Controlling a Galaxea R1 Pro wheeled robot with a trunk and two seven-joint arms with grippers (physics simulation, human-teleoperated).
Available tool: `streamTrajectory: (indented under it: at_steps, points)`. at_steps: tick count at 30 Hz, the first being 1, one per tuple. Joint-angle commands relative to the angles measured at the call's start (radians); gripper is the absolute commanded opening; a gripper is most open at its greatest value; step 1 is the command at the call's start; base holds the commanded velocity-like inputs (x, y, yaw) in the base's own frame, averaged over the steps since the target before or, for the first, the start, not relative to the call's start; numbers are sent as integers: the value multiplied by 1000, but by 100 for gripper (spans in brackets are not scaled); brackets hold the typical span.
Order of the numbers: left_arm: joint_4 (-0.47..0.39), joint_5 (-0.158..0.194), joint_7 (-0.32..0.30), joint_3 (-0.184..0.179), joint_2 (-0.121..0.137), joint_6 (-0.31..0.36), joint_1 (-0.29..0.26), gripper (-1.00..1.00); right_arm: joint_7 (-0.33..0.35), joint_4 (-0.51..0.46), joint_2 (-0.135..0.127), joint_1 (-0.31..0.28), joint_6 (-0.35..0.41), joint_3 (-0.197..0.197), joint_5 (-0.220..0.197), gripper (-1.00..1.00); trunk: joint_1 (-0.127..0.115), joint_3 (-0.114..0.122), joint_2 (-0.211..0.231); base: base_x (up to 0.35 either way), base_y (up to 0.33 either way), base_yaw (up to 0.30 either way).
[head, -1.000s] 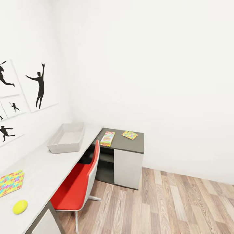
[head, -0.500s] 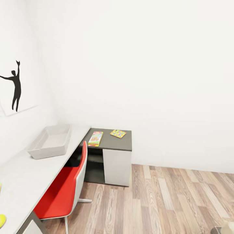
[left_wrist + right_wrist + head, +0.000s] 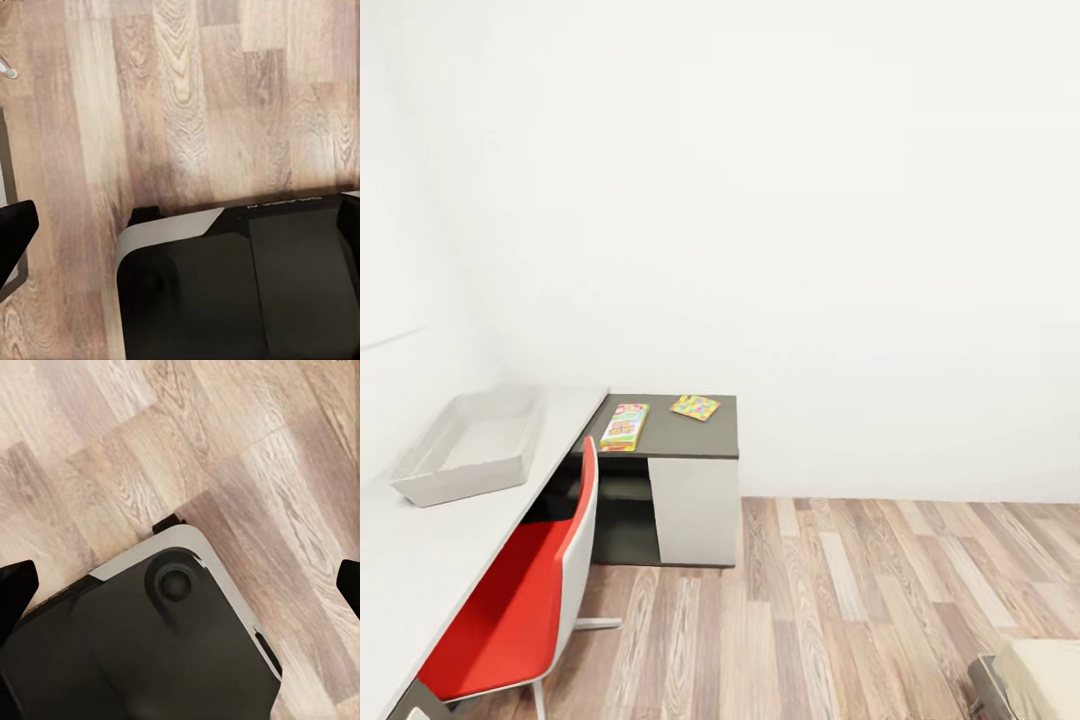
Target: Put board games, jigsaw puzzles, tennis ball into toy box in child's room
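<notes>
The light-grey toy box (image 3: 465,447) stands with nothing inside it on the table (image 3: 420,560) at the left of the head view. On the table's lower dark-grey wing (image 3: 690,437) lie one board game (image 3: 624,426) and, just right of it, one jigsaw puzzle (image 3: 695,407). A corner of the bed (image 3: 1040,680) shows at the bottom right. My right gripper (image 3: 180,585) hangs open over the wood floor, a black fingertip (image 3: 15,589) at each side edge. My left gripper (image 3: 180,236) shows one fingertip (image 3: 13,236) far out at the edge, nothing held.
A red chair (image 3: 520,600) is pushed against the table's long side. White walls meet behind the dark wing. Wood-plank floor (image 3: 840,610) stretches from the table to the bed. Both wrist views look down on my dark base (image 3: 240,292) and the floor.
The head camera has swung to the right: the wall prints, the near puzzle and the ball have slid out at the left, and the bed corner has come in at the bottom right.
</notes>
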Motion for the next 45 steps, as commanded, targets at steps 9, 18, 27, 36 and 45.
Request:
streamTrajectory:
  at_steps: [9,18,27,36,45]
  points:
    - [-2,1,5,-6,0,3,0,100,2,1,1,2,-37,2,-2,100,1,-4,-2,0,0,-30]
    - [-2,0,0,-8,1,1,0,100,0,1,4,2,-36,-1,-7,100,1,-4,-2,0,0,-1]
    - [-2,-1,-4,-9,2,0,0,100,6,1,11,2,-29,-1,-7,100,1,-4,-2,-64,11,-136]
    - [-2,-1,-4,-9,2,0,0,100,7,1,12,1,-29,-1,-6,100,1,-4,-2,-192,74,-275]
    - [-2,-2,-4,-9,2,0,0,100,8,1,13,1,-29,-1,-6,100,1,-4,-2,-182,102,-284]
